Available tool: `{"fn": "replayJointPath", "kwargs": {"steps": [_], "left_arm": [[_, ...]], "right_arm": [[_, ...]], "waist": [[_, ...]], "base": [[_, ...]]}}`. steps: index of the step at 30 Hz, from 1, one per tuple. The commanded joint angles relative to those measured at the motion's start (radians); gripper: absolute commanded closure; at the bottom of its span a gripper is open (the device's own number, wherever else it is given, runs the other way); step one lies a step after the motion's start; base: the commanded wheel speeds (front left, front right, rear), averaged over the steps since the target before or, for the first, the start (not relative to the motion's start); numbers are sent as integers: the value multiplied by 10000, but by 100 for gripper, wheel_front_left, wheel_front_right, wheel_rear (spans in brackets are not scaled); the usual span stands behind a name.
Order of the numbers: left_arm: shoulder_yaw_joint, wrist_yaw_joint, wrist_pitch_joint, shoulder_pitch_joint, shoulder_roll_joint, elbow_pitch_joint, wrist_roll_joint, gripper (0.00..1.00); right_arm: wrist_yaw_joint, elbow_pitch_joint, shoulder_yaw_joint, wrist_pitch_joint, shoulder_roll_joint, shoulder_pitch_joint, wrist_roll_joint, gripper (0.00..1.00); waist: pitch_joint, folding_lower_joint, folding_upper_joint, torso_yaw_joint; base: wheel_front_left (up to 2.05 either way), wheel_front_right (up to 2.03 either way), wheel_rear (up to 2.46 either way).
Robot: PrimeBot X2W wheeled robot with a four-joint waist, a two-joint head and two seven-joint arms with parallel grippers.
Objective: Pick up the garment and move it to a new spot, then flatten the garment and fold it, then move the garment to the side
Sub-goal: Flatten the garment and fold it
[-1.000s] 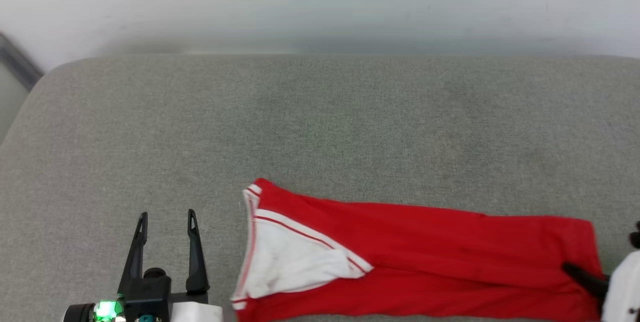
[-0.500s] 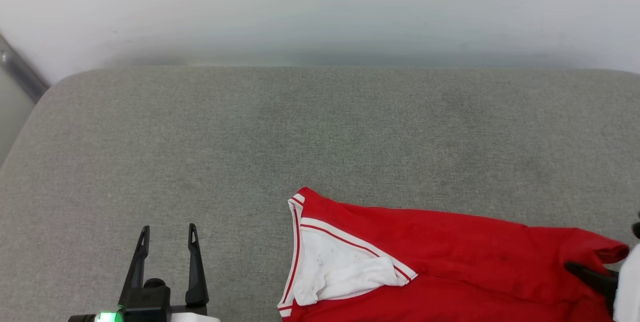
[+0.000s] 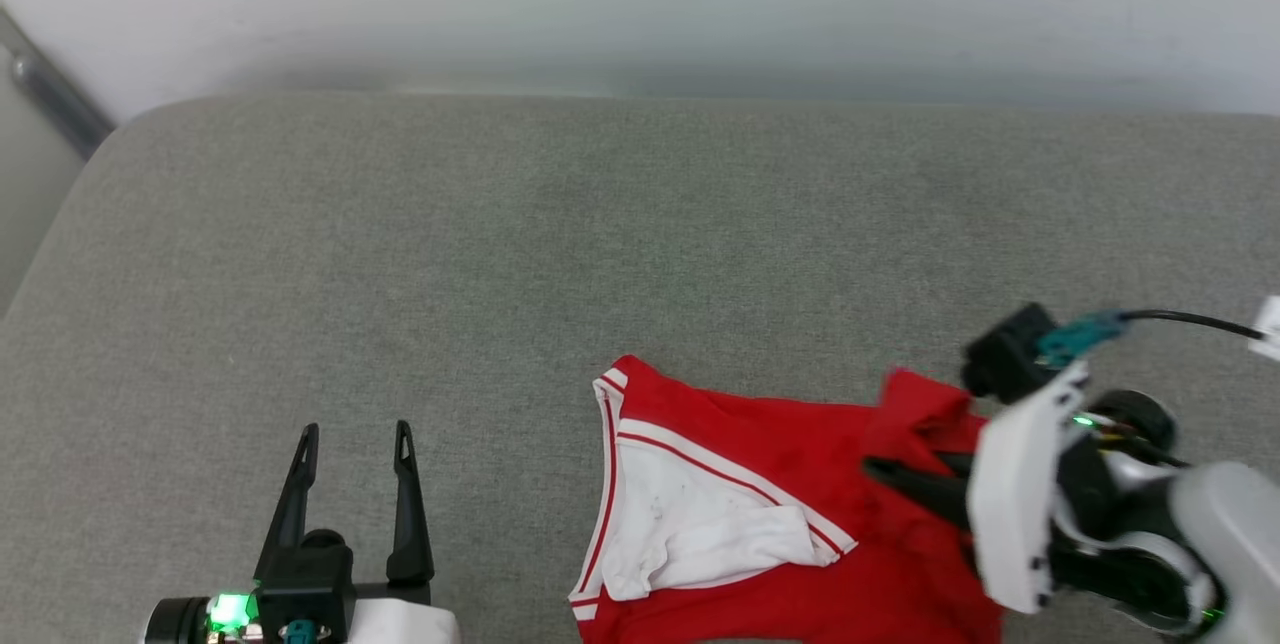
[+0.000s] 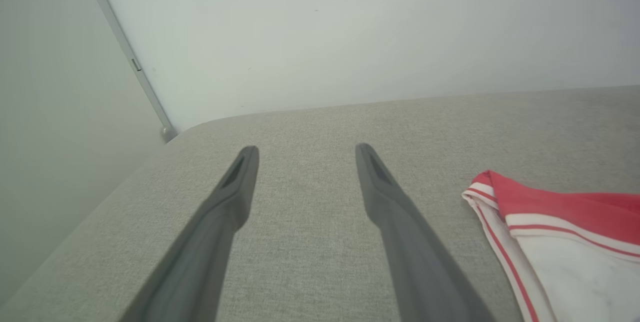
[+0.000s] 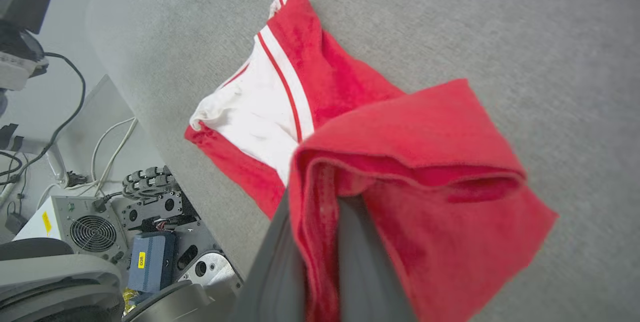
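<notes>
Garment (image 3: pixel 780 444) edge clamped in right pincer (image 3: pixel 880 471).

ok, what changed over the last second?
The right gripper, shut on the far end of the garment, swung in from the right edge of the head view toward the white-trimmed end, doubling the red cloth over itself. That white-trimmed end slid slightly right; the camera shifted too. Nothing was grasped or released. The left gripper stayed open above the grey cushion, apart from the garment.

Robotics lab: grey fabric-covered table (image 3: pixel 400 224), bare white wall (image 4: pixel 350 27), loose cables (image 5: pixel 81 89), fan-cooled electronics box (image 5: pixel 75 227) below.
</notes>
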Motion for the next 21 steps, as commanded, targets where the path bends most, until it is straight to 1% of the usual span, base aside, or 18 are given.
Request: {"fn": "replayJointPath", "kwargs": {"steps": [1, 4, 8, 12, 13, 14, 18, 21], "left_arm": [[13, -14, -23, -139, -15, -2, 51, 0], [8, -91, -23, -295, -85, 38, 102, 0], [19, -171, -23, -474, -189, 66, 97, 0], [-23, -263, -23, -614, -278, 72, 128, 0], [-45, -278, -23, -715, -306, 73, 139, 0], [-55, -298, -23, -756, -322, 81, 147, 0], [-75, -345, -23, -891, -391, 136, 166, 0], [-33, -344, -23, -876, -425, 186, 183, 0]], "right_arm": [[-4, 44, 124, 8, 130, -190, -52, 100], [-4, 371, 1071, 28, 712, -1104, -386, 100], [-4, 1187, 2212, -131, 1434, -2178, -746, 100], [-4, 2371, 3281, -415, 2056, -2957, -1023, 100], [-4, 3033, 3737, -634, 2254, -3250, -1145, 100], [-4, 3404, 3895, -737, 2381, -3284, -1073, 100], [-6, 4630, 4623, -1220, 2610, -3586, -1290, 100], [-7, 5138, 5087, -1600, 2659, -3612, -1144, 100]], "waist": [[71, 0, 0, 61], [234, 0, 0, 190], [491, 0, 0, 334], [802, 0, 0, 490], [936, 0, 0, 553], [1003, 0, 0, 585], [1160, 0, 0, 673], [1151, 0, 0, 645]], "base": [[0, 0, 0], [0, 0, 0], [0, 0, 0], [0, 0, 0], [0, 0, 0], [0, 0, 0], [0, 0, 0], [0, 0, 0]]}}
